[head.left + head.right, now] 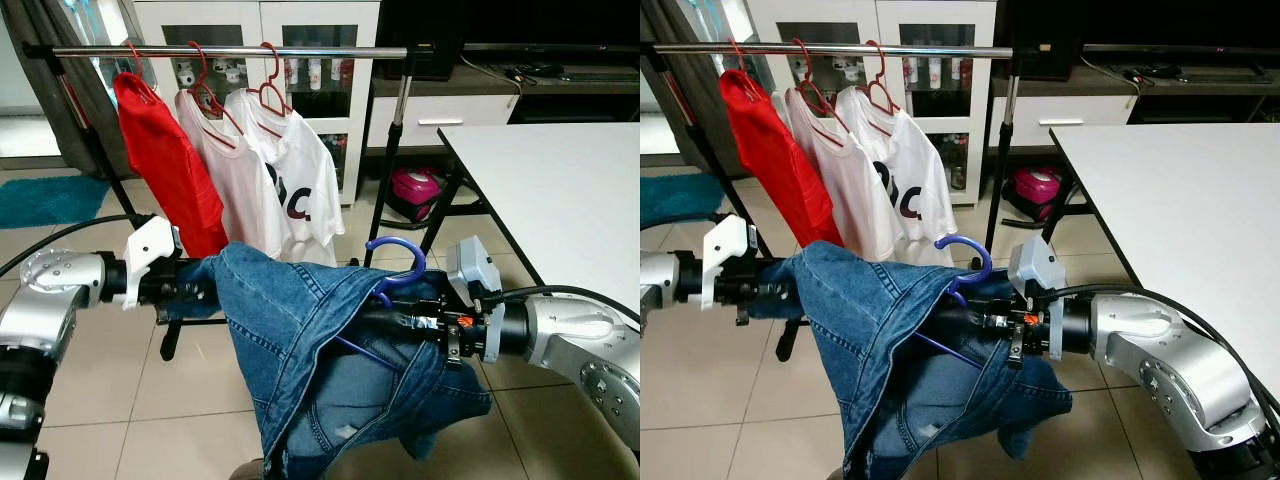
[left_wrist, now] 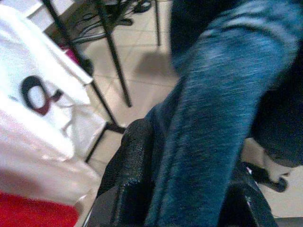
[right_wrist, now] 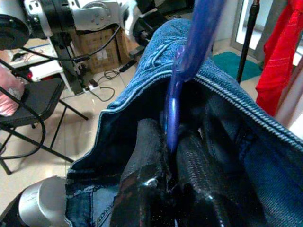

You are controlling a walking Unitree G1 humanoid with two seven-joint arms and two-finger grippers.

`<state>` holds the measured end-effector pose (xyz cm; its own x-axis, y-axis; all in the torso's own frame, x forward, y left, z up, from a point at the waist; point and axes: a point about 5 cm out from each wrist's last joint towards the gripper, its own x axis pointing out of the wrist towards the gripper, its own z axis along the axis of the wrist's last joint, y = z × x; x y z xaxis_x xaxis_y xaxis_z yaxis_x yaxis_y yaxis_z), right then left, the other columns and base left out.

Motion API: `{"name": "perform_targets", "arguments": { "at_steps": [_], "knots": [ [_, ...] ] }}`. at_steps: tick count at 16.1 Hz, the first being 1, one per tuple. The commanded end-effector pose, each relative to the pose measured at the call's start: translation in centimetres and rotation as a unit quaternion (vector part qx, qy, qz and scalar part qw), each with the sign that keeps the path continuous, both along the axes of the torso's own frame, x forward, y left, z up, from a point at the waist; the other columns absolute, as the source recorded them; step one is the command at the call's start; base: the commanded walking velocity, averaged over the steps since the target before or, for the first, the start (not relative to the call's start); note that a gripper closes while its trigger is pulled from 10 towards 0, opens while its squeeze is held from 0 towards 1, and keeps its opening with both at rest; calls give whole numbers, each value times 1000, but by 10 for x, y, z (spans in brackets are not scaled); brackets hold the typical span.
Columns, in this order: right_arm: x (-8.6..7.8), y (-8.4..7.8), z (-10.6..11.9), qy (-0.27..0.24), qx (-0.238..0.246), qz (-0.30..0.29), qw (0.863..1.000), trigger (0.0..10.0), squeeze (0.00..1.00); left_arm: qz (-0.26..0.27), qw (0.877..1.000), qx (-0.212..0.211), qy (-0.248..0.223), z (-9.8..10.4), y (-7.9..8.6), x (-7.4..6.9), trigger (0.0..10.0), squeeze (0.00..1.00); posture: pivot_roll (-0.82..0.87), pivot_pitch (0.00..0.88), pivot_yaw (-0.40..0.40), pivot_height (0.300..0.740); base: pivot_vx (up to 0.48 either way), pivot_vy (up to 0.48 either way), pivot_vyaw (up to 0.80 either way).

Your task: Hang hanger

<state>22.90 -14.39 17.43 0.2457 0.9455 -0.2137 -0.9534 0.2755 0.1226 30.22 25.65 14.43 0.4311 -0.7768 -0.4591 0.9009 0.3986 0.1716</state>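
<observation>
A blue denim jacket (image 1: 300, 330) hangs on a blue plastic hanger (image 1: 398, 268) between my two arms, in front of the clothes rail (image 1: 230, 51). My right gripper (image 3: 165, 151) is shut on the blue hanger's neck (image 3: 174, 109), just below its hook, with the fingers inside the jacket's open neck. My left gripper (image 1: 195, 285) is open around the jacket's denim shoulder (image 2: 213, 127). The hook (image 1: 965, 247) stands upright, well below the rail.
On the rail hang a red shirt (image 1: 165, 160) and two white shirts (image 1: 285, 175) on red hangers. A white table (image 1: 560, 190) stands at the right. A white cabinet (image 1: 270, 40) is behind the rail, a pink bag (image 1: 415, 187) on the floor to its right.
</observation>
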Motion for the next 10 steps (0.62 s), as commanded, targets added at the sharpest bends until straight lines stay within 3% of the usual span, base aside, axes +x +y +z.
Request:
{"name": "perform_targets", "arguments": {
  "at_steps": [1, 3, 5, 8, 10],
  "knots": [
    [-2, 2, 14, -32, 20, 15, 999, 10000, 0, 17, 1000, 16, -15, 1, 2, 4, 0, 0, -129, 0, 57, 740, 0, 0, 0],
    [-2, 1, 14, -33, 22, 14, 999, 10000, 0, 67, 997, 18, -19, -4, 8, 9, 0, 0, -129, 0, 57, 740, 0, 0, 0],
    [-2, 1, 15, -33, 27, 12, 999, 10000, 0, 138, 990, -11, -25, -6, 13, 16, 0, 0, -130, 0, 59, 740, 0, 0, 0],
    [-3, -1, 16, -28, 33, 12, 999, 10000, 0, 286, 957, -46, 3, -25, 27, 21, 0, 0, -133, 0, 62, 740, 0, 0, 0],
    [-4, -1, 17, -25, 34, 12, 999, 10000, 0, 328, 943, -56, 4, -27, 31, 23, 0, 0, -135, 0, 63, 740, 0, 0, 0]
  ]
}}
